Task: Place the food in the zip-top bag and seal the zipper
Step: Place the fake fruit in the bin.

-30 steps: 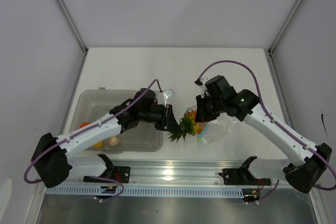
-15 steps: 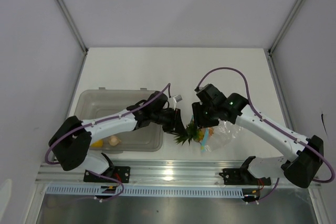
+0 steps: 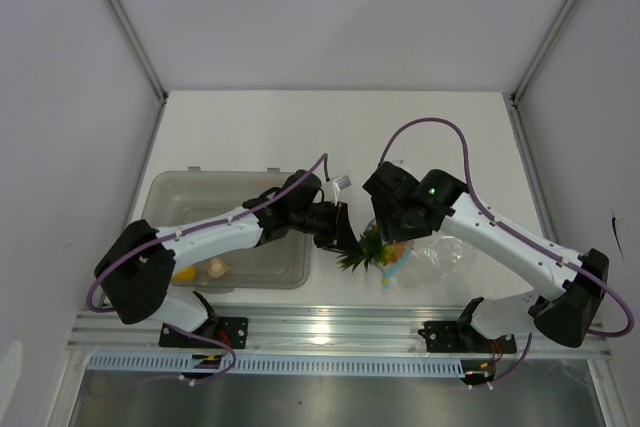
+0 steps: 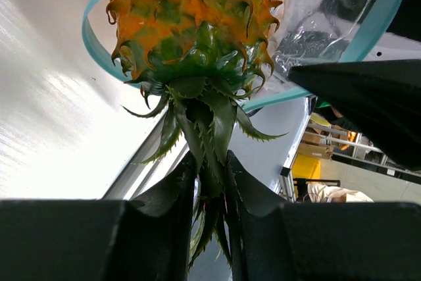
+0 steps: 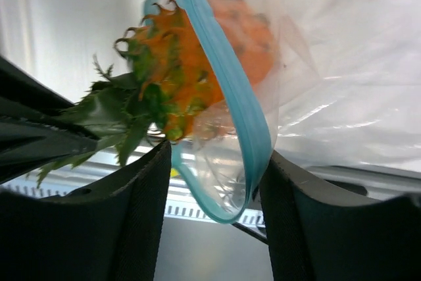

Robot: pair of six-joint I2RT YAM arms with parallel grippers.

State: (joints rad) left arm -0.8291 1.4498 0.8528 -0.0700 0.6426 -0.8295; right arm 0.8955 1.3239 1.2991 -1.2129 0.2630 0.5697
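Note:
The food in play is an orange toy pineapple (image 3: 372, 245) with spiky green leaves (image 4: 204, 123). My left gripper (image 4: 210, 162) is shut on those leaves. The pineapple's body (image 4: 194, 24) sits in the mouth of the zip-top bag (image 3: 432, 252), ringed by the light-blue zipper (image 4: 92, 44). My right gripper (image 5: 217, 162) is open, with the lower loop of the zipper (image 5: 230, 90) hanging between its fingers. The clear bag (image 5: 355, 97) trails off to the right on the table. In the top view both grippers meet over the bag's mouth.
A translucent grey tub (image 3: 200, 209) stands left of the bag, under my left arm. It holds a pale garlic bulb (image 3: 217, 268) and a yellow-orange piece (image 3: 185, 274). The metal rail (image 3: 330, 332) runs along the near edge.
My right gripper has opened from shut and shifted slightly right over the bag's mouth. My left arm has pushed the pineapple right, further into the mouth.

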